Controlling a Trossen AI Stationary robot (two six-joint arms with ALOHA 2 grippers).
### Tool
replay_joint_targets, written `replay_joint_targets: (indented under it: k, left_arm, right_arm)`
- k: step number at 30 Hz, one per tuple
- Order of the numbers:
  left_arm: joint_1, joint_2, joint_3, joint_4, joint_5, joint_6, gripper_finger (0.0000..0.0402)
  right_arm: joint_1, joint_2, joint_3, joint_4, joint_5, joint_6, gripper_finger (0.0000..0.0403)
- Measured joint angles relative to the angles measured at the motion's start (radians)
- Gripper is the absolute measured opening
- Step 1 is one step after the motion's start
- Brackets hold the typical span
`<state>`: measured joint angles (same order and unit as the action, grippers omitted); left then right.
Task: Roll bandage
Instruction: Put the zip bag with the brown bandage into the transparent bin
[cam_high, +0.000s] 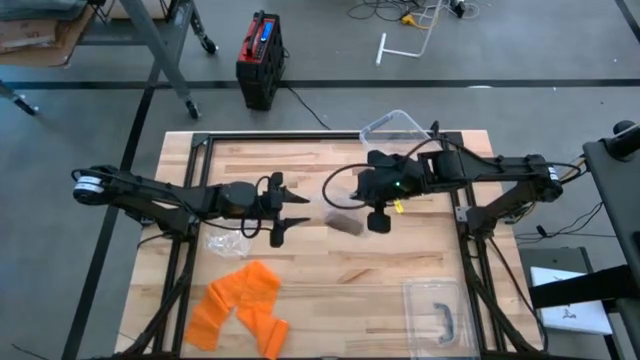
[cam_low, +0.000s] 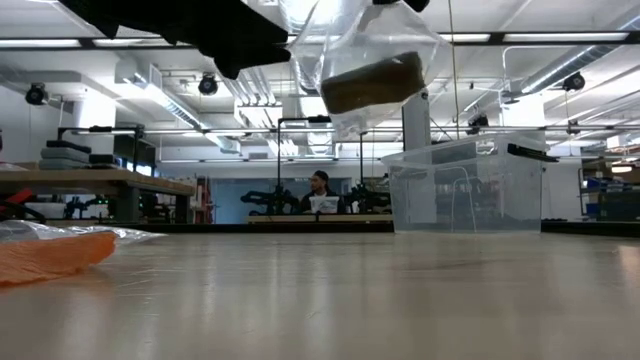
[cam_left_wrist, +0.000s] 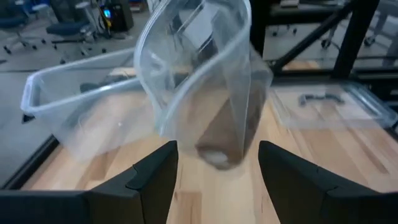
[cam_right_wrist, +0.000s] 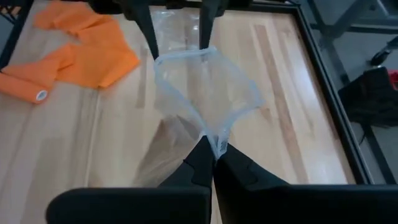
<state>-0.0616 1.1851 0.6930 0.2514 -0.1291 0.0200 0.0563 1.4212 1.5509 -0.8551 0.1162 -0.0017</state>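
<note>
right hand (cam_right_wrist: 214, 155), clamped on the clear bag's (cam_right_wrist: 199, 93) rim, hangs the tan bandage roll (cam_low: 372, 82) mid-frame above the worktop (cam_high: 400, 260); left hand (cam_left_wrist: 217, 180) gapes empty beside it. the thin pinch could slip, dropping both.

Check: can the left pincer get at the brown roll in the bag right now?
Probably yes. The left pincer is open, facing the clear bag that the right pincer holds up; only bag film covers the brown roll.

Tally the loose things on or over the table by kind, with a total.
Orange bandage: 1
Brown bandage roll, inside the held bag: 1
Clear plastic bags, one held, one lying: 2
Clear bin: 1
Clear lid: 1
Total: 6
</note>
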Motion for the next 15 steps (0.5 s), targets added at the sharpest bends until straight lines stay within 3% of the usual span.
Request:
replay_joint_targets:
  k: [4,11,15]
  left_arm:
    - [0.0,0.0,0.0,0.011,-0.015,0.009,0.0211]
    - [0.001,0.001,0.0,-0.024,-0.147,0.015,0.0197]
    - [0.001,0.006,0.0,0.004,-0.149,0.032,0.0194]
  right_arm:
    - [0.001,0.0,0.0,0.001,-0.004,0.0,0.0]
    - [0.005,0.001,0.0,0.0,-0.004,0.0,0.0]
    - [0.005,0.001,0.0,0.0,-0.015,-0.005,0.0]
